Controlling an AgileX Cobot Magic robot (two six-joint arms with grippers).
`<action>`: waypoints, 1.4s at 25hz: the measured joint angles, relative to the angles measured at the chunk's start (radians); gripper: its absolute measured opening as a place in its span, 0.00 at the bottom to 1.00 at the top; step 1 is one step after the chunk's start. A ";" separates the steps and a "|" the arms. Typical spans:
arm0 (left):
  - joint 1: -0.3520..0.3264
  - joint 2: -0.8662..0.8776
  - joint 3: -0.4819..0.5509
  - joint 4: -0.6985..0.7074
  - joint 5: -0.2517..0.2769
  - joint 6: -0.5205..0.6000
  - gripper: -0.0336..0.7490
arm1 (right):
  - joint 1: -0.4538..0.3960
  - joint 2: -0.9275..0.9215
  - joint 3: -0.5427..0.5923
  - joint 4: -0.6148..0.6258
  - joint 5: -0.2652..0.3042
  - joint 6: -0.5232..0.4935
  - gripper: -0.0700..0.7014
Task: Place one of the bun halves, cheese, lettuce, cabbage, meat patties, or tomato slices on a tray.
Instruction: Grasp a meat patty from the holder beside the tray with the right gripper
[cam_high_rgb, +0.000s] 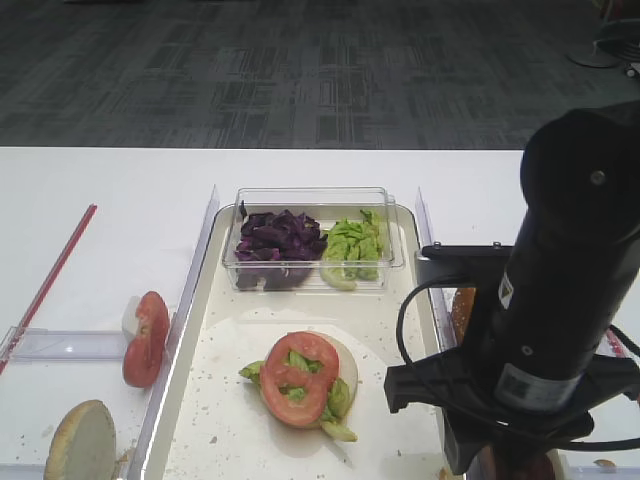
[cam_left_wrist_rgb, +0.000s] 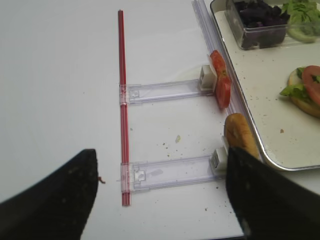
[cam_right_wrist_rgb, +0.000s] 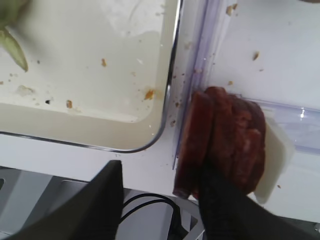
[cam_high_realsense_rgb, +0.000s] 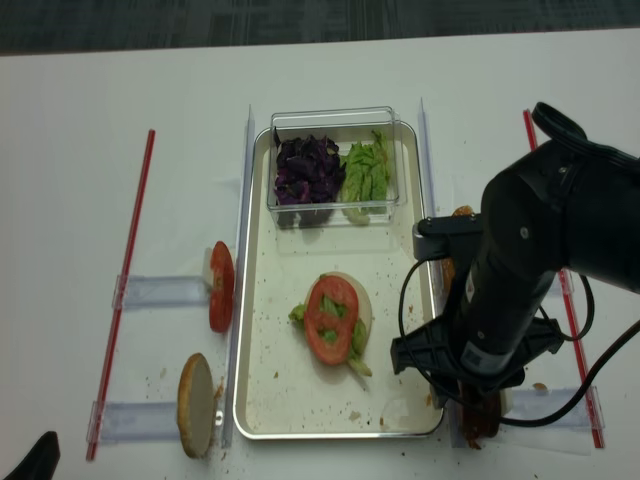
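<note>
Our right gripper (cam_right_wrist_rgb: 160, 192) hangs released around the meat patties (cam_right_wrist_rgb: 222, 145) right of the tray (cam_right_wrist_rgb: 167, 100); none is taken yet, so placing remains.

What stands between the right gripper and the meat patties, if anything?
Nothing visible. In the right wrist view the right gripper is directly at the meat patties, which stand on edge beside the tray; one finger already overlaps the stack, the other stands on the tray side.
</note>
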 joint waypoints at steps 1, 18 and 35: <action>0.000 0.000 0.000 0.000 0.000 0.000 0.67 | 0.000 0.000 0.000 0.000 -0.004 0.000 0.59; 0.000 0.000 0.000 0.000 0.000 0.000 0.67 | 0.000 0.044 0.000 -0.008 -0.010 0.015 0.58; 0.000 0.000 0.000 0.000 0.000 0.000 0.67 | 0.000 0.044 0.000 -0.068 -0.006 0.043 0.35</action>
